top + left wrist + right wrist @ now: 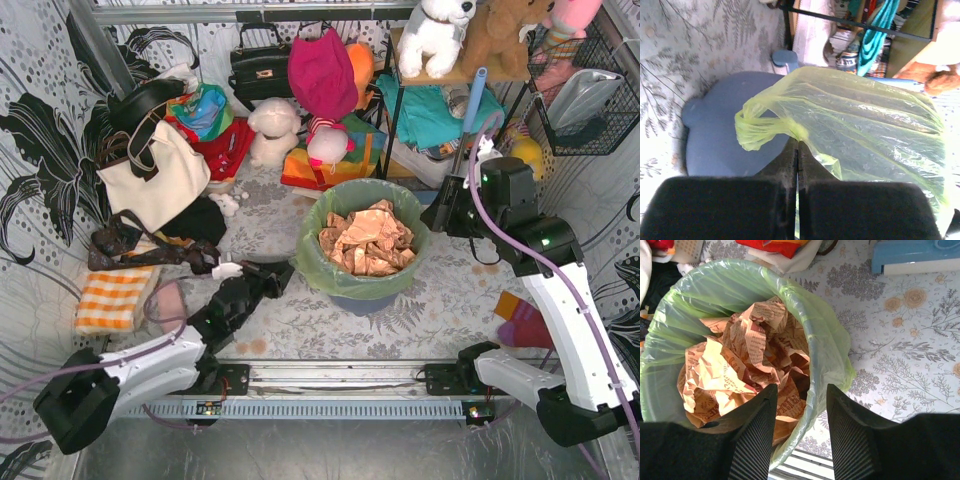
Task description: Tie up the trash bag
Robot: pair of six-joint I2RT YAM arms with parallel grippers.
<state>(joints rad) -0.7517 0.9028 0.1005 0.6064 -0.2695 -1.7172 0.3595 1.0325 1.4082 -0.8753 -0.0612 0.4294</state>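
— Where's the trash bag [318,262]?
— Lining the blue-grey bin [365,302] mid-table, mouth open, crumpled brown paper [368,240] inside
— And the arms?
— The left gripper [280,273] sits right at the bag's left side. The right gripper [440,213] is just beside its right rim. A cream tote bag [150,182] lies well off to the left

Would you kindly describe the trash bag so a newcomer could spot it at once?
At the middle of the floral table stands a round blue-grey bin. The trash bag lines that bin, its rim folded over the edge. It is the only thin, translucent light-green plastic, holding crumpled brown paper, unlike the opaque cream tote bag at the left.
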